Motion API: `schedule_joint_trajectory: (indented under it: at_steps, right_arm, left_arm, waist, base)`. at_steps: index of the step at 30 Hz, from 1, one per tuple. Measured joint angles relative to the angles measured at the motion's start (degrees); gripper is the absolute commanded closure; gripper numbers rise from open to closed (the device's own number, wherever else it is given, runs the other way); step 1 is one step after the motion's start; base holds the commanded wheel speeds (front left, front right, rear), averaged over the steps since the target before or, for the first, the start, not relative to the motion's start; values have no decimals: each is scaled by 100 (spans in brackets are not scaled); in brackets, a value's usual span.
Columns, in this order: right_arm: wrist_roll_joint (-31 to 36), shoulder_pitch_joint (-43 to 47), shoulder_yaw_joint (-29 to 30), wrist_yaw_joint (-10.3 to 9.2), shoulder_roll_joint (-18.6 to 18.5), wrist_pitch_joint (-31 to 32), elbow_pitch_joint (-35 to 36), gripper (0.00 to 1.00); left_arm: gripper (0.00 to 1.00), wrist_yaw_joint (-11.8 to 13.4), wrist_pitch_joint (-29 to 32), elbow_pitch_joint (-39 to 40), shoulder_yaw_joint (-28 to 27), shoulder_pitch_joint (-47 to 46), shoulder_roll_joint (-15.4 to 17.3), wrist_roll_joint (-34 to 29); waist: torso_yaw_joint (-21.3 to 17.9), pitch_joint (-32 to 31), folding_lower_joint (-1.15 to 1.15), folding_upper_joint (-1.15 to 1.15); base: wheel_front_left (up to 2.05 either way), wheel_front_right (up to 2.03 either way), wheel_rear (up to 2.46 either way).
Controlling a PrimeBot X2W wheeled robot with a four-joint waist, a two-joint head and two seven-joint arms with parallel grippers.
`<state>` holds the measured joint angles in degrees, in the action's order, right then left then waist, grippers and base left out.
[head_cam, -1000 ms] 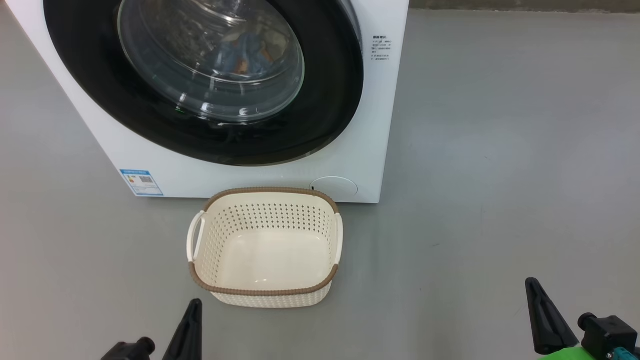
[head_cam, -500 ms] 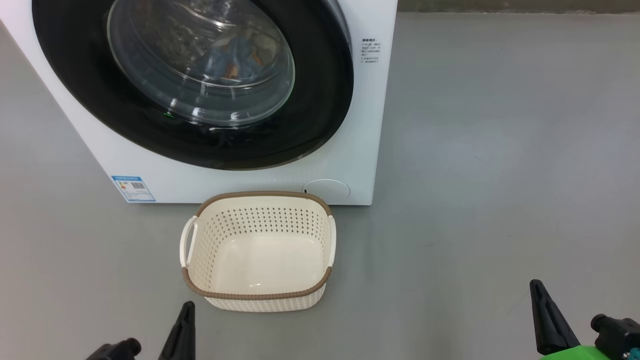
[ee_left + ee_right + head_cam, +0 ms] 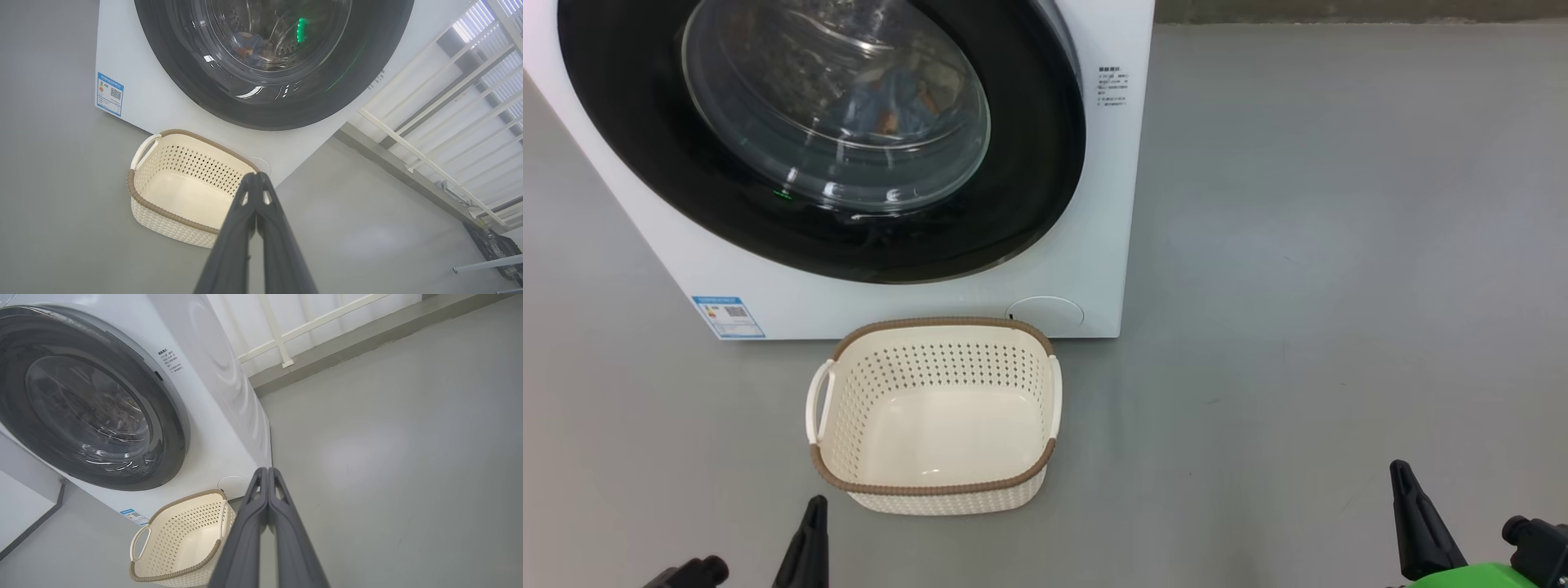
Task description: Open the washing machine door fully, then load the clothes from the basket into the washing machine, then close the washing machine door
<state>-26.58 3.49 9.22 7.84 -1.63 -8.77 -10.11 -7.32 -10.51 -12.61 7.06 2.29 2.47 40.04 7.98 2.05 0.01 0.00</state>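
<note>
Left gripper (image 3: 256,176) and right gripper (image 3: 267,470) hang pinched shut, empty. Just beyond, the basket (image 3: 931,488) sits empty before the washing machine (image 3: 1107,245). The clothes (image 3: 894,94) lie behind the closed washing machine door (image 3: 1033,163). If unlatched, it may swing open.

Bright, even light; glare streaks on the washing machine door (image 3: 825,122); wrist views warp at edges

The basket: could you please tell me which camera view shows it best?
The head view: the whole basket shows from above, empty and unobstructed. In the left wrist view the shut left tool covers one corner; in the right wrist view the right tool hides one side.
</note>
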Motion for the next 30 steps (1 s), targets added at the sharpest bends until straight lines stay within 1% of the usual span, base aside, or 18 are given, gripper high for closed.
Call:
schedule_joint_trajectory:
  at_steps: [30]
  right_arm:
    - [-2111, -226, -43, 0, -9, 476, -176, 100]
  left_arm:
    - [100, 0, 455, -64, -266, -141, 45, 1753]
  waist:
    - [-259, -60, 0, 0]
  base:
    - [0, 0, 0]
